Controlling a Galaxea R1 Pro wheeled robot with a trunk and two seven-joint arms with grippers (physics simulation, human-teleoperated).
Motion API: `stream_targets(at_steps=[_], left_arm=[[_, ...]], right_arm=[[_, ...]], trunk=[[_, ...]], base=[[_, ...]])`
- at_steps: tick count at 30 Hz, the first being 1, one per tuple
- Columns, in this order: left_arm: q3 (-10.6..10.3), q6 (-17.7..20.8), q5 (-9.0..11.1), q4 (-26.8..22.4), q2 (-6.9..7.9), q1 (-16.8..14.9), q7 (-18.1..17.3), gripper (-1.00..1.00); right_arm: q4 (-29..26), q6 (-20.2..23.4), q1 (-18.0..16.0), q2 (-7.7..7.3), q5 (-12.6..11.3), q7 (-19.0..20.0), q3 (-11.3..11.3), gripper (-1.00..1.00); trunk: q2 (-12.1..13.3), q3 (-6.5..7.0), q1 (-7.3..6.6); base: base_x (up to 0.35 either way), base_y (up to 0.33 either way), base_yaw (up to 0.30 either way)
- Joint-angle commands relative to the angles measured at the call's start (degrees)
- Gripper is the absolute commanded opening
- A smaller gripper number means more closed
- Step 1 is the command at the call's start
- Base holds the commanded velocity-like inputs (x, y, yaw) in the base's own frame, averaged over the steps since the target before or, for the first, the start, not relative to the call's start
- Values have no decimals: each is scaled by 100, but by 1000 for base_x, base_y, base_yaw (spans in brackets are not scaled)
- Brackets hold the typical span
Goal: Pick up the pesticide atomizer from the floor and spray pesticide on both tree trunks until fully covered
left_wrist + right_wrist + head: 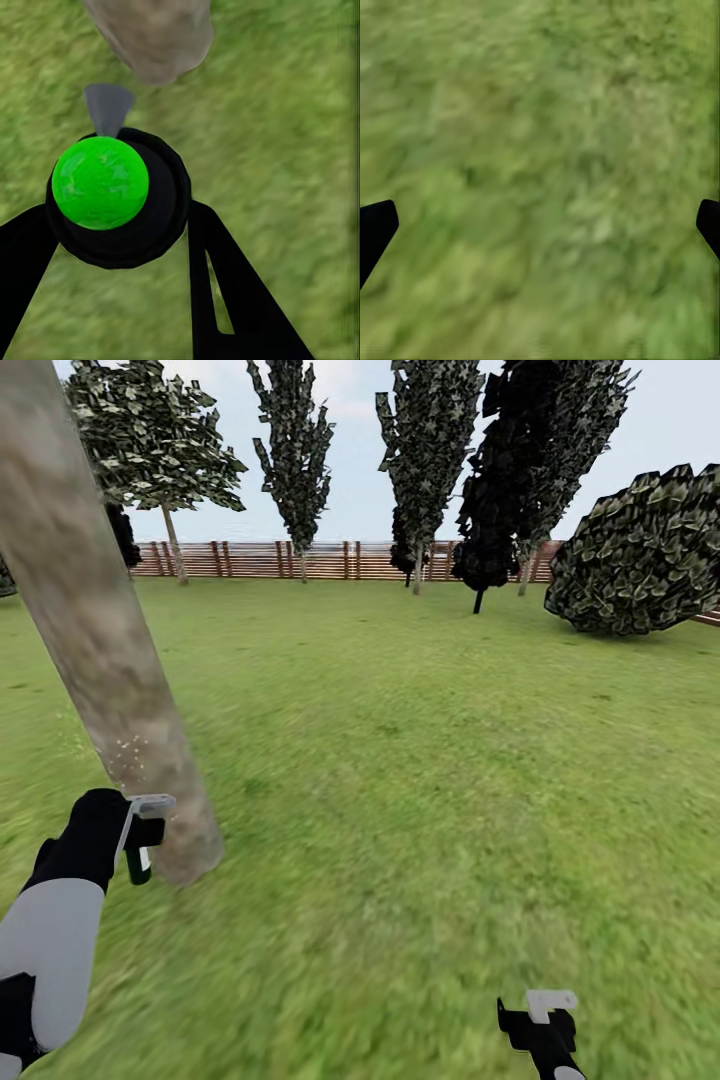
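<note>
Lawn (420, 760), tree trunk (90, 630) top cropped, atomizer (101, 184) gripped

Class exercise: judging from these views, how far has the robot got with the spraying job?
Done: the atomizer is off the floor, clamped in the left gripper. In hand: its nozzle points at the near tree trunk. Left: coverage can't be judged; the second tree remains.

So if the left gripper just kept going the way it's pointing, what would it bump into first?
Probably the tree trunk. The left gripper holds the atomizer, whose nozzle aims at the trunk's base just ahead, though depth is unclear.
</note>
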Motion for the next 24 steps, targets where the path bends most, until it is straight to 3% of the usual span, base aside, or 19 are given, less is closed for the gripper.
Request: stream_targets(at_steps=[1, 10, 24], left_arm=[[9, 22, -64, -7, -2, -5, -54, -100], [-11, 27, -78, -8, 7, -5, -42, -100], [44, 36, -92, -77, 77, -24, -11, -100]], right_arm=[[5, -10, -4, 0, 38, -27, -5, 100], [5, -10, -4, 8, 38, -27, 2, 100], [5, -10, -4, 18, 38, -27, 4, 100]], trunk=[[-2, -5, 1], [-2, -5, 1], [-2, -5, 1]], base=[[226, -201, 0], [274, -138, 26], [192, -193, 267]])
